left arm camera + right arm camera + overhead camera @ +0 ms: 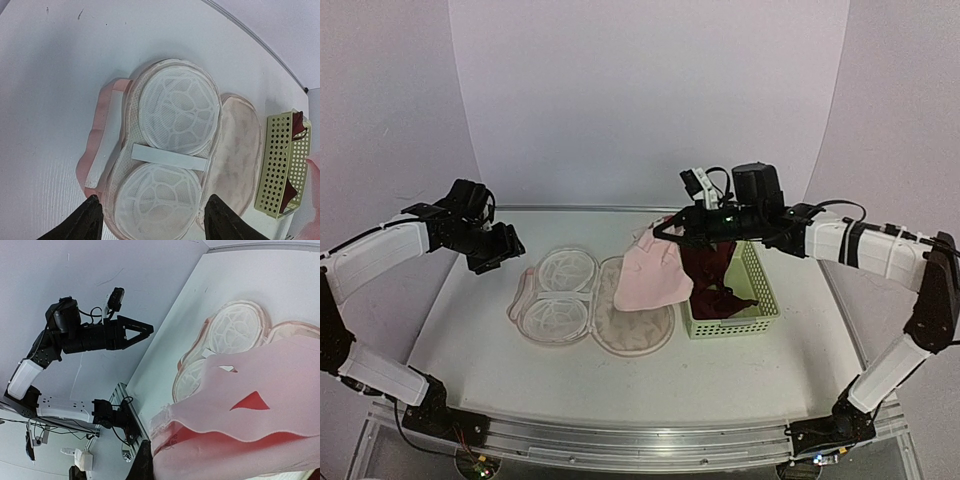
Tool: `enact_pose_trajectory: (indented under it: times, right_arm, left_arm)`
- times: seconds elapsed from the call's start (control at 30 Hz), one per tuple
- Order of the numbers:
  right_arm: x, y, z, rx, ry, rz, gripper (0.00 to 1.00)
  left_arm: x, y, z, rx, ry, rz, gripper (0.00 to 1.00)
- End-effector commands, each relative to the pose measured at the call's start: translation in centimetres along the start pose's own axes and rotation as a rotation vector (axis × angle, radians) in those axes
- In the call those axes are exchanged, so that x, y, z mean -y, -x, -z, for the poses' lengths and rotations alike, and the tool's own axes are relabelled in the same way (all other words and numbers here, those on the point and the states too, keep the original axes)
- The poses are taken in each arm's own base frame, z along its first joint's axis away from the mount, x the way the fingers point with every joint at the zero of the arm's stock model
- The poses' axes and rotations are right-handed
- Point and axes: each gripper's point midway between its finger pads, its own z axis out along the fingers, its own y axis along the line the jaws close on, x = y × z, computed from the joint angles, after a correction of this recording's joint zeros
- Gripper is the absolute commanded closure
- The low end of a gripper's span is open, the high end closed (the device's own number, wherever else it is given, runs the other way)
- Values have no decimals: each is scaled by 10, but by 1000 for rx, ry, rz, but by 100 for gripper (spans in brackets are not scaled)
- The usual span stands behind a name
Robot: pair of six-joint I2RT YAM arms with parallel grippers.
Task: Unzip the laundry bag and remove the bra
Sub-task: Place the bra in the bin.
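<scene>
While your left tool (505,248) hangs above the left part of the surface (470,370), jaws well apart and nothing between them, the work sits to its right. Just right of that tool and below it lies the laundry bag (558,300), unzipped and spread flat. One half carries two white mesh domes (177,112) set one beyond the other. The plain lid half (240,135) folds out to the right, so the open bag stretches left to right across the surface. No garment shows inside it.

Further right, the pink bra (655,280) hangs in the air. Its lower edge is over the lid half and just beside the left wall of the pale green basket (732,328). Your right tool (672,230) is clamped tight on the bra's top edge, so that arm has the garment, not the left. Dark red cloth (712,265) drops behind the bra into the basket; you cannot tell whether it belongs to the same piece.

By the look of it, removal is all but done. The next move turns on one thing: the bra still hangs over the bag's lid half. Carry it rightward, clear of the lid half, and watch that the hem does not drag the lid.
</scene>
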Motion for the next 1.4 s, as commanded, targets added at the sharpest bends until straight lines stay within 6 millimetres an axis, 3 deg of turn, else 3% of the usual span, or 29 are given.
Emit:
enact_pose_trajectory:
  times: [0.0,0.27,0.47,0.67,0.87,1.13,1.37]
  right_arm:
    - [-15,-4,39,-11,40,122,100]
    - [21,-2,101,21,-51,148,100]
    - [52,5,128,28,-115,164,100]
    - [73,11,132,-11,-111,166,100]
    - [92,16,123,-61,-87,161,100]
    - [125,32,113,-87,-114,149,100]
    - [149,34,104,-114,-115,119,100]
  left_arm:
    - [8,18,7,51,-8,14,29]
    - [8,20,6,52,-5,16,25]
    - [8,19,5,50,-4,18,18]
    - [9,21,8,58,-6,9,14]
    - [8,21,14,73,-9,4,1]
    - [8,22,21,86,-13,-1,0]
    - [8,22,23,92,-15,-3,0]
